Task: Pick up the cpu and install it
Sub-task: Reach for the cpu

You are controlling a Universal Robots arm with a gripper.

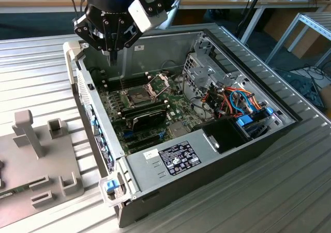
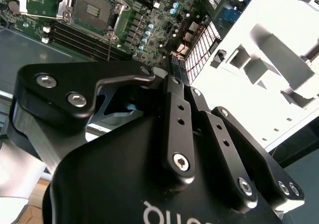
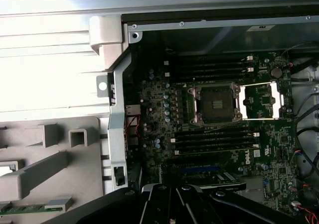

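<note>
Gripper [image 1: 112, 53], matte black, hovers near square metal-framed socket [image 3: 218, 104] on green motherboard [image 3: 164, 129].

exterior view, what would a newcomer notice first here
The open computer case lies in the middle of the exterior view, its green motherboard bared. The black claw hangs over the case's far corner, toward the exterior view's left. In the first wrist view the processor socket sits mid-board with its metal frame swung open.
</note>
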